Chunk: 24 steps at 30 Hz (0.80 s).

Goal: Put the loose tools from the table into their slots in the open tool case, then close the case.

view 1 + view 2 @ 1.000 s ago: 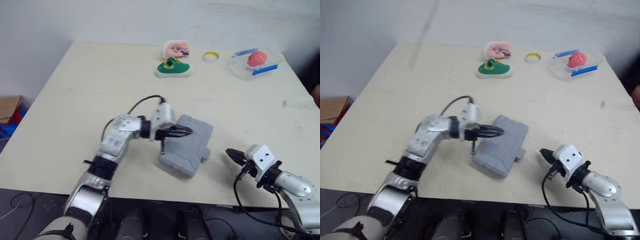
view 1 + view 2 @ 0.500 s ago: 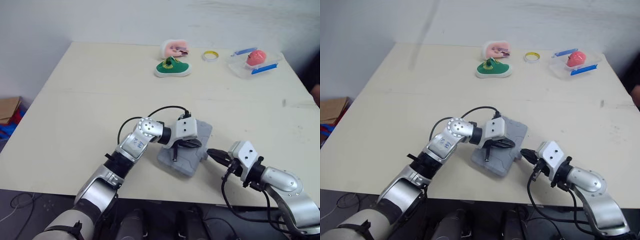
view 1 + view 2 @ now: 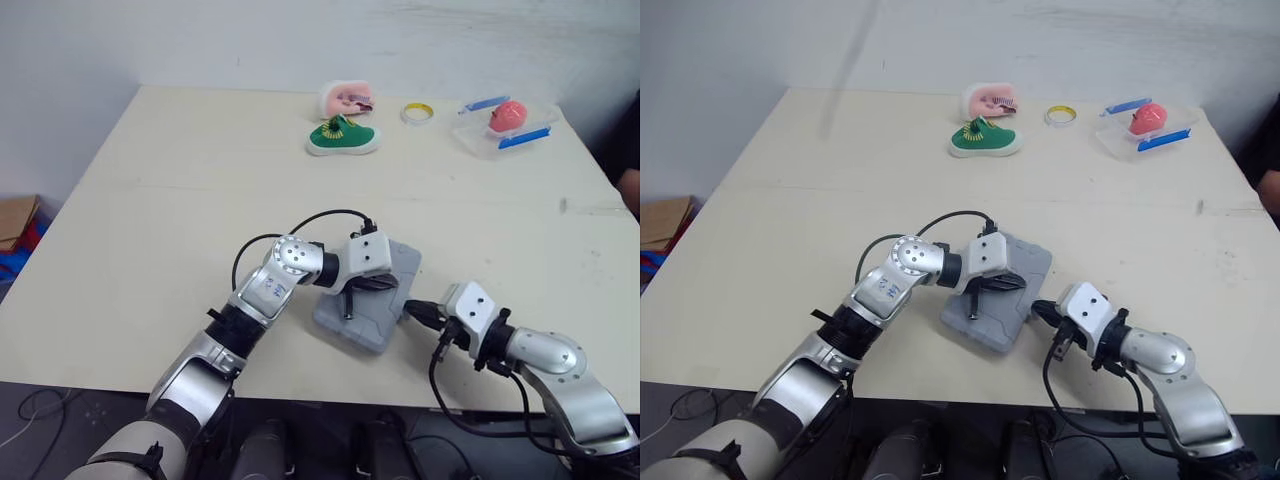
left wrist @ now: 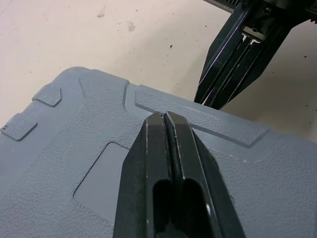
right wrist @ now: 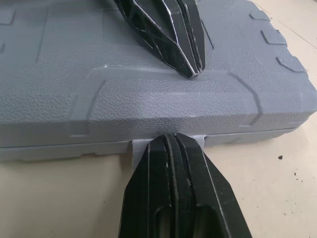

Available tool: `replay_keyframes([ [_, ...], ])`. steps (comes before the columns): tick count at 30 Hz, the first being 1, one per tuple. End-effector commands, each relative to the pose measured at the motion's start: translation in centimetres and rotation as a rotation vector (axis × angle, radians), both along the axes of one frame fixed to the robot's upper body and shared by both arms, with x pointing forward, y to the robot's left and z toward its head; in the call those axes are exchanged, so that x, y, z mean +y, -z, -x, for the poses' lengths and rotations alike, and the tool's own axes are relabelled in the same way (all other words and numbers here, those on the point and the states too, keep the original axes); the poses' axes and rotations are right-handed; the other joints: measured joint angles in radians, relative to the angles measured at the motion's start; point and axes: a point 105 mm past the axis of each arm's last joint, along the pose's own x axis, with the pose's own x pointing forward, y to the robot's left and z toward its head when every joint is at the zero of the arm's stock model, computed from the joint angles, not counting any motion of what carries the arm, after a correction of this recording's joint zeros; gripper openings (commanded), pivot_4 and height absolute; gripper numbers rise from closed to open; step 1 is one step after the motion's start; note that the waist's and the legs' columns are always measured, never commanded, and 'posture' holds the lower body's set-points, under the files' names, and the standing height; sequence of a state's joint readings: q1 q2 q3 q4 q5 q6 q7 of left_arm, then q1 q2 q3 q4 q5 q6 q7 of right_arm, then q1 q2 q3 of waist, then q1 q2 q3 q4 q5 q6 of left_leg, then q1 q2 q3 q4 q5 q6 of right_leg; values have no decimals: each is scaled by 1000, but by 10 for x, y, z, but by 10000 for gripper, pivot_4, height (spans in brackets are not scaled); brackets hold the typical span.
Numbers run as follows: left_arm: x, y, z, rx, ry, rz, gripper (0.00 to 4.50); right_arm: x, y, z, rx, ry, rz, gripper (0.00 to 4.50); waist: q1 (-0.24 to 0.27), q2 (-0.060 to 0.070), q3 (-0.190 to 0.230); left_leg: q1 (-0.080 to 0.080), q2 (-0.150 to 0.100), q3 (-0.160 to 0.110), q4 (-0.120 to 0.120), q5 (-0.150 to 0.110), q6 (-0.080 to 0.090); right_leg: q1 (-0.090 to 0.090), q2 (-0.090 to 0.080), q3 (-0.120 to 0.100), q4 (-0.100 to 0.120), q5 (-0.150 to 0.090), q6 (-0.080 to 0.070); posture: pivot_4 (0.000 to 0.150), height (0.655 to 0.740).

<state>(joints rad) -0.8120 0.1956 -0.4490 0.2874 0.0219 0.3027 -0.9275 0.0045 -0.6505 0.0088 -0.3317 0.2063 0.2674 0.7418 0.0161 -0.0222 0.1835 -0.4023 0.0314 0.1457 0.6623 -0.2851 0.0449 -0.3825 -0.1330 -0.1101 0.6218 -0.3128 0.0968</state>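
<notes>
We are seeing the grey tool case [image 3: 368, 322] lying shut near the worktop [image 3: 180, 190] front edge. Our left tool [image 4: 165, 116], fingers pressed together, is pointing onto its lid. Our right tool [image 5: 171, 138], likewise closed, is touching the latch tab [image 5: 139, 147].

The lid of the tool case [image 3: 358, 326] is occupied by the left gripper [image 3: 392, 285], and its latch edge is blocked by the right gripper [image 3: 408, 306]. Bare desk [image 3: 170, 200] is left open elsewhere; the green shoe [image 3: 343, 137] and clear box [image 3: 505, 132] are set well away.
</notes>
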Motion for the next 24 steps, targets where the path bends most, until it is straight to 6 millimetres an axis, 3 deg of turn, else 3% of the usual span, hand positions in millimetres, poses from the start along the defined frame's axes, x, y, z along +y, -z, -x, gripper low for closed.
replay_keyframes([
  [1,9,39,1,83,-35,-122,0,9,8,0,38,-20,-8,473,-5,-1,-2,0,0,0,0,0,-1,0,0,0,0,0,0,1500,7400],
  [10,8,43,3,93,-33,-128,0,9,9,-5,53,-17,-4,473,-14,1,-4,2,0,-2,-1,-1,-1,3,0,-1,-2,0,0,1500,7400],
  [17,10,48,3,106,-32,-148,0,19,8,-14,45,-47,-35,473,-18,1,-4,3,0,-2,-1,-2,-2,5,-1,-1,-2,0,0,1500,7400],
  [24,23,74,2,183,-78,-256,0,29,13,-19,132,-85,-100,473,-23,-4,-8,9,0,-1,-3,-7,0,9,-1,0,-2,0,0,1500,7400],
])
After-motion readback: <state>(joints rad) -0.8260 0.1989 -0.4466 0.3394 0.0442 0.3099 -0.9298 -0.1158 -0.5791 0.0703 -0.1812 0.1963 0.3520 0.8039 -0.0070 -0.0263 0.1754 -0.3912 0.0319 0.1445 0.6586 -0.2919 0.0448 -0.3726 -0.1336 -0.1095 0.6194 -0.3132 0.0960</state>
